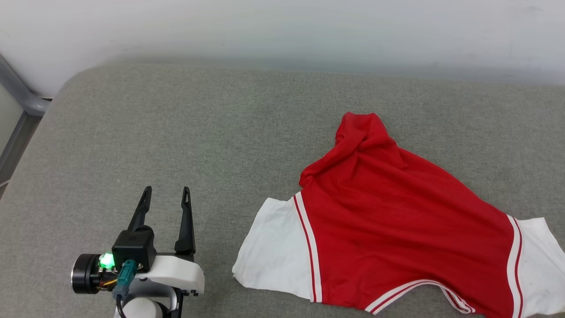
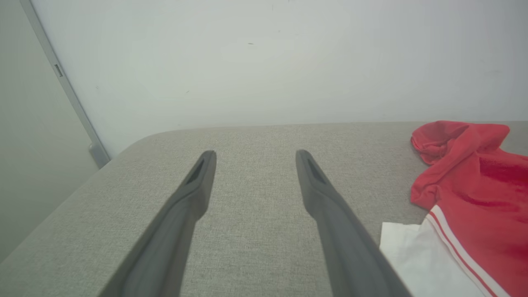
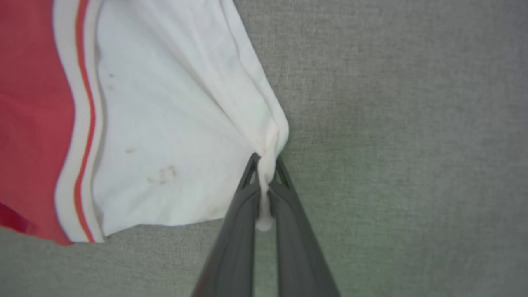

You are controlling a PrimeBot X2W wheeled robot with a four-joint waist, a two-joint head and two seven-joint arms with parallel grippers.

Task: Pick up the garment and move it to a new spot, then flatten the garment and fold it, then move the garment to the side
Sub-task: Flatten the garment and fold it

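The garment [image 1: 397, 221] is a red shirt with white short sleeves and red-and-white trim, lying spread and rumpled on the grey cushion at the right. Its top end is bunched into a hump. My right gripper [image 3: 266, 163] is shut on the edge of a white sleeve [image 3: 173, 123], with a pinch of cloth squeezed between the fingers. My left gripper [image 1: 167, 192] stands open over bare cushion, left of the other white sleeve [image 1: 273, 249], holding nothing. In the left wrist view the garment [image 2: 474, 185] lies to the right of the open left gripper [image 2: 255, 154].
The grey cushioned surface [image 1: 176, 132] runs wide to the left and back of the garment. A pale wall [image 1: 282, 31] stands behind it. A grey metal frame [image 1: 17, 95] borders the far left corner.
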